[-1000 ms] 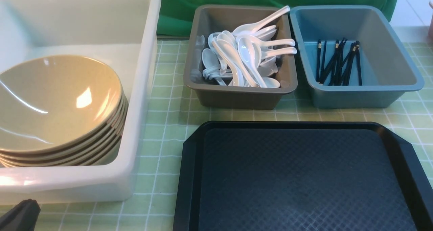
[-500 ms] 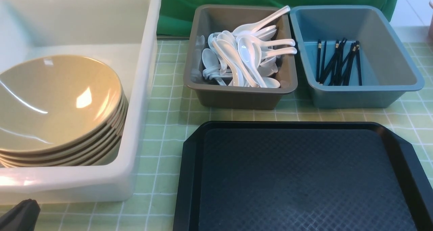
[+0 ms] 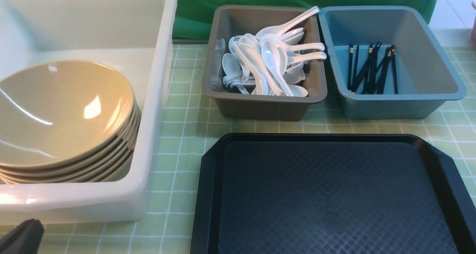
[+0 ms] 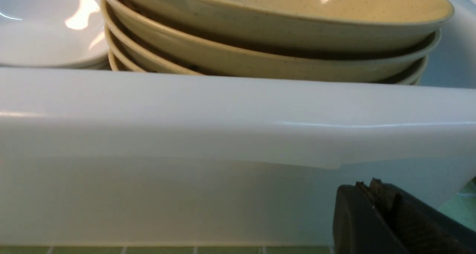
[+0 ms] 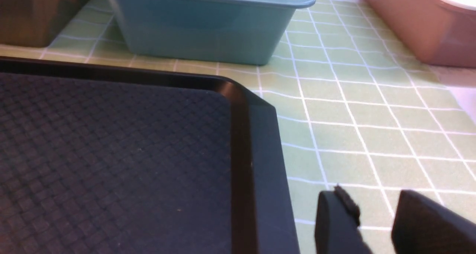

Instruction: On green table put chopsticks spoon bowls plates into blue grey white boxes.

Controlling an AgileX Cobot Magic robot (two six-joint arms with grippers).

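Left wrist view: white dishes beside bowls | left tool clenched | right tool released

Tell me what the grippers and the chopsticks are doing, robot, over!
Left gripper shut, empty. Right gripper open, empty. Chopsticks lying in blue box. Nothing seen blocking them, over.

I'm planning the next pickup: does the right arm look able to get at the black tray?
Probably yes: the right claw is open and empty beside the tray's rim, with nothing visible between them.
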